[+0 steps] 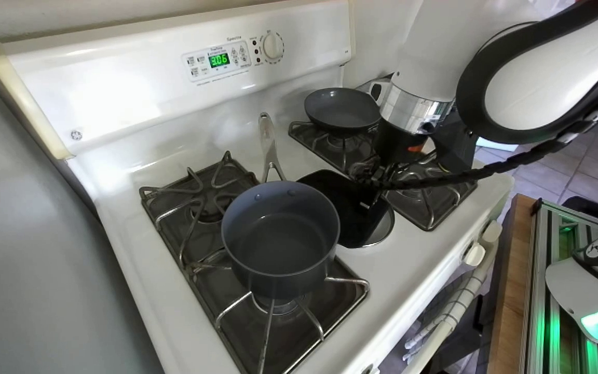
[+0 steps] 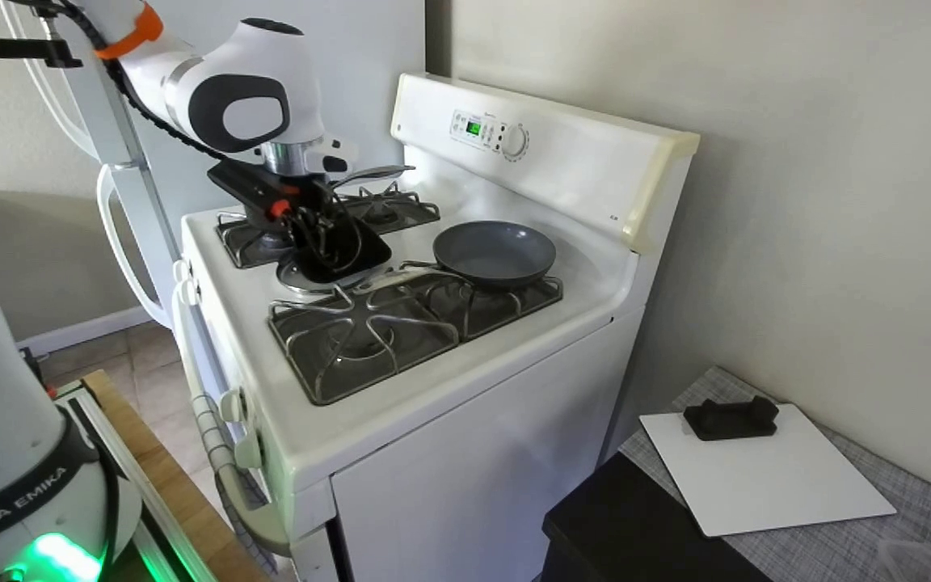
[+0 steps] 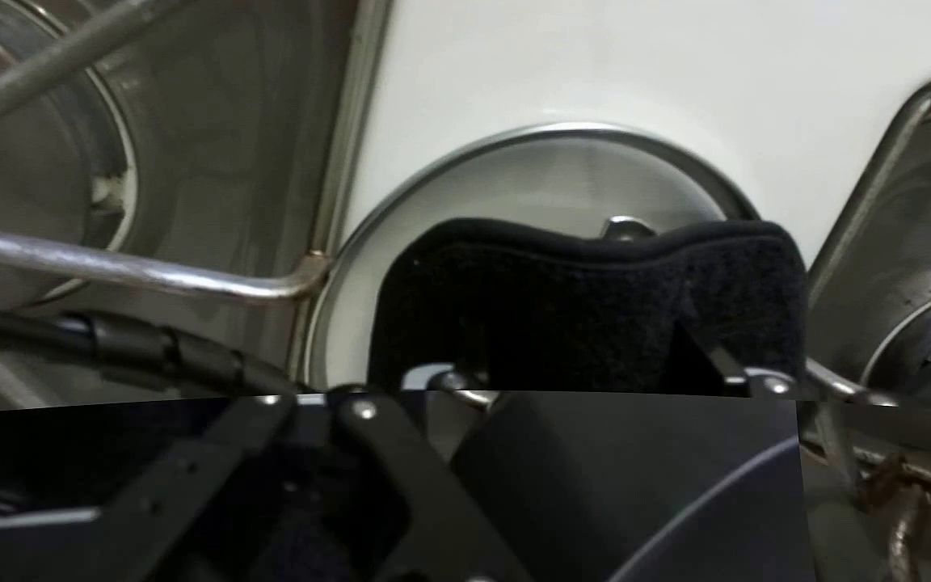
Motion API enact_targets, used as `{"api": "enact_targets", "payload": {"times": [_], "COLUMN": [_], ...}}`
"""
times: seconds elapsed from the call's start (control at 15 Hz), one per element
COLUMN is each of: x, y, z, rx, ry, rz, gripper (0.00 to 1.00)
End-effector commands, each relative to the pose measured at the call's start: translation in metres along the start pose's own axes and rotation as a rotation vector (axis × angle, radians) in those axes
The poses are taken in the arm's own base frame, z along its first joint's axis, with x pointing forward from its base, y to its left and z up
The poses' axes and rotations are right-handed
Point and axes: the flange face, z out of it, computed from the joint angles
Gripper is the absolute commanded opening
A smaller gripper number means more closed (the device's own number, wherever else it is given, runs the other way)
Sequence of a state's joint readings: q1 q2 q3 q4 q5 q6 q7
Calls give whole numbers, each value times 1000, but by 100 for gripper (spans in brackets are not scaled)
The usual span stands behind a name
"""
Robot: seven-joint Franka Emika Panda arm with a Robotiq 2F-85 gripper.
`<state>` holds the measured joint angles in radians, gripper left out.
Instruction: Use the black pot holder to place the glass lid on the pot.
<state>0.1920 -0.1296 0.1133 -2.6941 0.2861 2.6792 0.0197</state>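
Note:
The pot [image 1: 283, 280] stands on the front burner beside the fridge in an exterior view, uncovered, its silver handle [image 1: 268, 143] towards the back panel. The glass lid [image 1: 384, 228] lies flat on the white stove top between the burner groups; its rim and knob show in the wrist view [image 3: 530, 174]. The black pot holder [image 3: 562, 299] lies over much of the lid, its edge wavy beside the knob; it shows in both exterior views [image 1: 348, 223] [image 2: 368, 252]. My gripper [image 3: 595, 368] is down at the pot holder with its fingers apart; the tips are dark against the cloth.
A dark frying pan [image 1: 343, 109] sits on a back burner. Cast-iron grates [image 2: 360, 339] flank the lid. The frying pan's silver handle is beside the lid. The back panel [image 1: 148, 67] rises behind. A white board [image 2: 764, 477] lies on a side counter.

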Motion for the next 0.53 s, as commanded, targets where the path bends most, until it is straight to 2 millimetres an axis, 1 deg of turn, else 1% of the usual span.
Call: {"api": "enact_targets", "payload": {"times": [0.0, 0.07, 0.2, 0.27, 0.33, 0.47], "x": [5, 6, 8, 9, 10, 11], "y": [1, 1, 1, 1, 1, 1], "z": [3, 3, 3, 4, 4, 4], "rx": [2, 2, 1, 0, -1, -2], "ry": [-27, -26, -24, -24, -25, -26], "rz": [26, 28, 34, 37, 39, 42], "gripper": [23, 14, 0, 0, 4, 4]}}
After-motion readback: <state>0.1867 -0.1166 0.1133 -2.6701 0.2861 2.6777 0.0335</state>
